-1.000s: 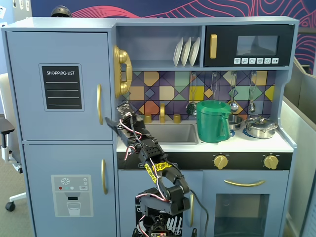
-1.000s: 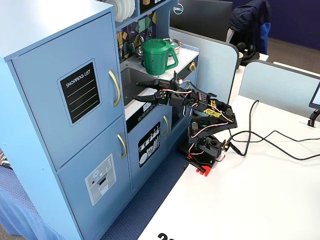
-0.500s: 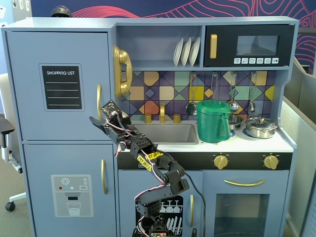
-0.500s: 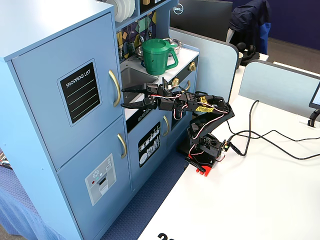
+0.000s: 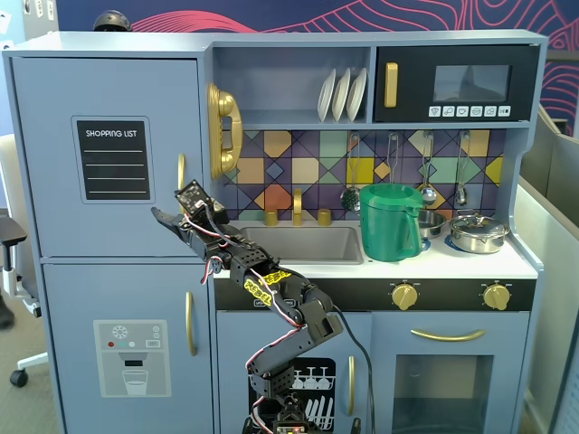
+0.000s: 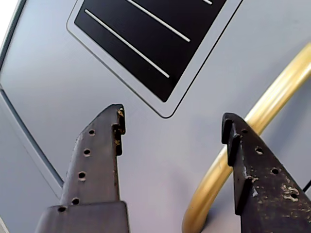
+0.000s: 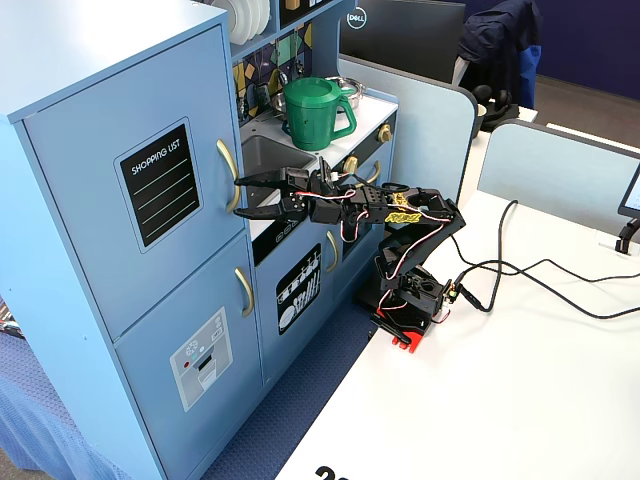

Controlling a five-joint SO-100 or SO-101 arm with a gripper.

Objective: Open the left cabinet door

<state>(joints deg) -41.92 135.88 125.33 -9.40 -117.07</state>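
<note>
The left cabinet door (image 5: 107, 154) stands shut at the far left of the play kitchen, left of the counter's (image 5: 470, 263) left edge, its "SHOPPING LIST" panel (image 6: 146, 43) close ahead in the wrist view. The hand (image 6: 172, 127) is open, empty, and aimed at the door face, with the gold handle (image 6: 252, 131) curving just by its right finger (image 6: 257, 170). I judge the hand should shift right until both fingers straddle the handle, close, then pull along the door's arc. The sink (image 5: 303, 242) edge sits near the arm; there is open room toward the arm's base (image 7: 405, 300).
</note>
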